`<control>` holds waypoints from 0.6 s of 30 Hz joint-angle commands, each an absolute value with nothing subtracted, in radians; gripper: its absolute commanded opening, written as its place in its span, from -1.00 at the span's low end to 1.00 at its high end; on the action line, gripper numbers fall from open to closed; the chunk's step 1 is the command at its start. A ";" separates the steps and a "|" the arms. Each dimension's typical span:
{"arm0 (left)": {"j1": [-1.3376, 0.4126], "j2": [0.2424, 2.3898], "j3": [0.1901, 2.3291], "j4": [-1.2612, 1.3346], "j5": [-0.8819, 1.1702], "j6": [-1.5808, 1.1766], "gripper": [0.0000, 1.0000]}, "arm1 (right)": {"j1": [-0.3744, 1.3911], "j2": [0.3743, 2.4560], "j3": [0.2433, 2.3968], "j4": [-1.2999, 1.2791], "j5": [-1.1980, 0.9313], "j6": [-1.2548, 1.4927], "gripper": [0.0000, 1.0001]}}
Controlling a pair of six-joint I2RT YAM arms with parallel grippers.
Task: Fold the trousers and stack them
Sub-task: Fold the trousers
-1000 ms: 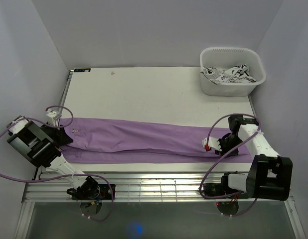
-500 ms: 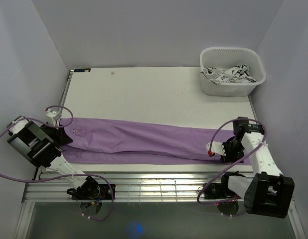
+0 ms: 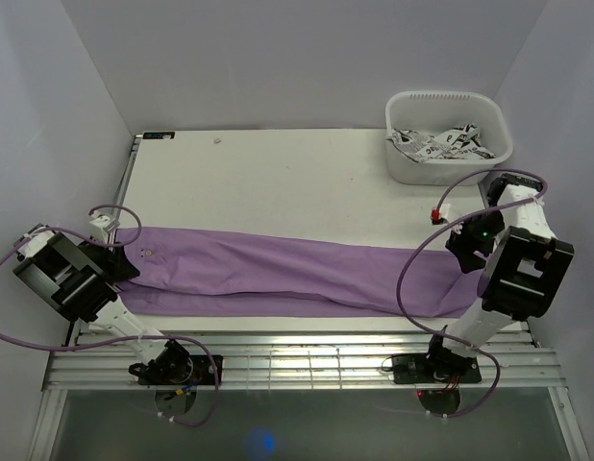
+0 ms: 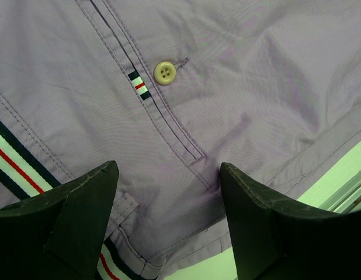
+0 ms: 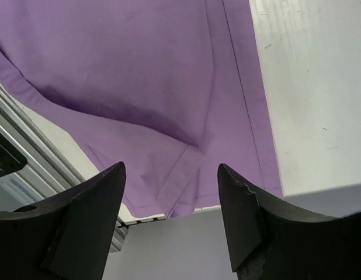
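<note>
Holds the left arm (image 3: 66,279) folded low at the left side, wrist turned inward, left gripper (image 4: 169,175) pointing down with fingers spread wide. Holds the right arm (image 3: 516,269) reared up at the right, elbow high, right gripper (image 5: 170,175) pointing down, equally agape.

Nothing readable turned up. The trousers (image 4: 256,87) carried only a wordless navy, white and red striped tab (image 4: 139,86) beside the button (image 4: 165,72) and a wider band with the same stripes. The black-and-white print (image 3: 441,144) in the basket (image 3: 449,96) was possibly lettering, too small to tell.
</note>
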State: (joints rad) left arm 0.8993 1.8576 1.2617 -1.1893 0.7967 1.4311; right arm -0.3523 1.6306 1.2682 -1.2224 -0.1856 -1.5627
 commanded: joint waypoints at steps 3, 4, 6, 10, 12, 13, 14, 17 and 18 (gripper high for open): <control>0.904 1.839 1.259 -1.164 0.799 1.436 0.62 | -0.354 1.759 1.361 -1.198 -0.180 -1.431 0.41; 0.902 1.836 1.259 -1.166 0.801 1.434 0.62 | -0.354 1.770 1.358 -1.181 -0.170 -1.427 0.42; 0.902 1.833 1.256 -1.166 0.799 1.433 0.62 | -0.356 1.793 1.341 -1.140 -0.143 -1.427 0.44; 0.903 1.825 1.249 -1.166 0.785 1.434 0.62 | -0.364 1.804 1.296 -1.131 -0.075 -1.453 0.39; 0.904 1.822 1.247 -1.166 0.781 1.436 0.62 | -0.377 1.792 1.279 -1.156 -0.063 -1.479 0.28; 0.904 1.821 1.249 -1.164 0.781 1.436 0.62 | -0.385 1.787 1.267 -1.169 -0.058 -1.488 0.25; 0.904 1.824 1.250 -1.164 0.784 1.436 0.62 | -0.403 1.776 1.263 -1.181 -0.055 -1.503 0.24; 0.903 1.838 1.259 -1.166 0.790 1.424 0.62 | -0.443 1.760 1.223 -1.229 -0.029 -1.540 0.18; 0.904 1.844 1.262 -1.166 0.792 1.422 0.62 | -0.455 1.753 1.217 -1.242 -0.023 -1.546 0.14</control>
State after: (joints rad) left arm 0.8993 1.8572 1.2518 -1.1774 0.7815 1.4231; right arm -0.4187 1.8019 1.2396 -1.1538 -0.0631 -1.4937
